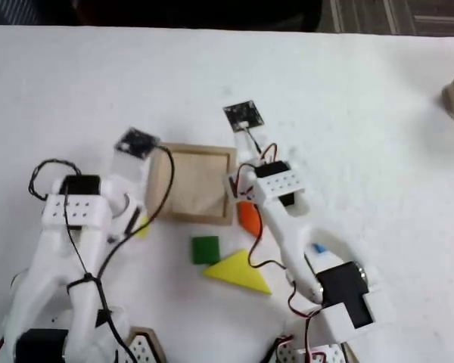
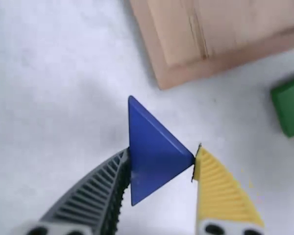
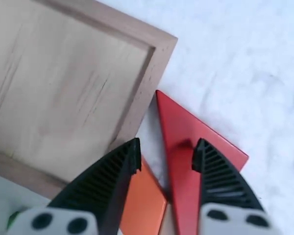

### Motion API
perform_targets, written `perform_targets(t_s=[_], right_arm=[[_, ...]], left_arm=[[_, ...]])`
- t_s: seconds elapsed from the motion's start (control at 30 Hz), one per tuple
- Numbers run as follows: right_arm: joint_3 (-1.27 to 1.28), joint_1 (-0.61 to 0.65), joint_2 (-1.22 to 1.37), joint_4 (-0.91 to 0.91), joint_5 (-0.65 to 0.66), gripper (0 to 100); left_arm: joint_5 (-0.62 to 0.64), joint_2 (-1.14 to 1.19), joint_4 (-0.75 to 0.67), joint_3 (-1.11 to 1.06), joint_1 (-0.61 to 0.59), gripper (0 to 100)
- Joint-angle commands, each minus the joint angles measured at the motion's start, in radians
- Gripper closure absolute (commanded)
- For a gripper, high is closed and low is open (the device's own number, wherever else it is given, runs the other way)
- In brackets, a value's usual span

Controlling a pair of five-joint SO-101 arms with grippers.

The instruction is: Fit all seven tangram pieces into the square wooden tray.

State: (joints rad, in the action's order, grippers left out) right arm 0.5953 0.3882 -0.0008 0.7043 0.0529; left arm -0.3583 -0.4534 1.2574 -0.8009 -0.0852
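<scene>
Tray first: the square wooden tray (image 1: 191,147) lies near the middle of the white table (image 1: 363,106), between the two arms. We see bare wood grain across its sunken floor. Every coloured piece we can find lies outside its raised rim.

Our left gripper (image 2: 161,155) is clamped on the blue triangle (image 2: 149,142). The grey finger (image 2: 93,196) presses one edge and the yellow finger (image 2: 220,191) touches the opposite corner. The triangle sits just off a corner of the tray. We cannot tell whether it rests on the table or hangs above it.

Our right gripper (image 3: 166,147) stands partly spread, with nothing between its black fingers (image 3: 108,186). It is poised over the red triangle (image 3: 186,122), which lies flat just beside another corner of the tray. The orange piece (image 3: 146,200) lies against the red triangle, near the same rim. In the high view we find the green square (image 1: 206,249) and the yellow triangle (image 1: 238,271) close together on the table in front of the tray.
</scene>
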Motion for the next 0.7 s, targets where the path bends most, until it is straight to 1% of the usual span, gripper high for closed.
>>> perform_targets(t_s=[0.0,0.13,0.23,0.37,0.5,0.67], right_arm=[[-0.023,-0.050,-0.076,-0.007,0.012,82.3],[-0.017,-0.094,-0.147,0.042,0.005,82.3],[-0.015,-0.120,-0.179,0.093,0.003,82.3],[-0.014,-0.177,-0.166,0.110,0.003,82.3],[-0.021,-0.220,-0.134,0.105,0.008,82.3],[-0.017,-0.219,-0.127,0.084,0.009,82.3]], left_arm=[[0.103,0.002,0.005,0.115,0.051,84],[0.224,0.004,-0.035,0.169,0.147,84],[0.296,0.005,-0.106,0.178,0.211,84],[0.367,0.039,-0.192,0.187,0.294,84],[0.385,0.194,-0.238,0.267,0.341,84],[0.385,0.453,-0.238,0.465,0.340,84]])
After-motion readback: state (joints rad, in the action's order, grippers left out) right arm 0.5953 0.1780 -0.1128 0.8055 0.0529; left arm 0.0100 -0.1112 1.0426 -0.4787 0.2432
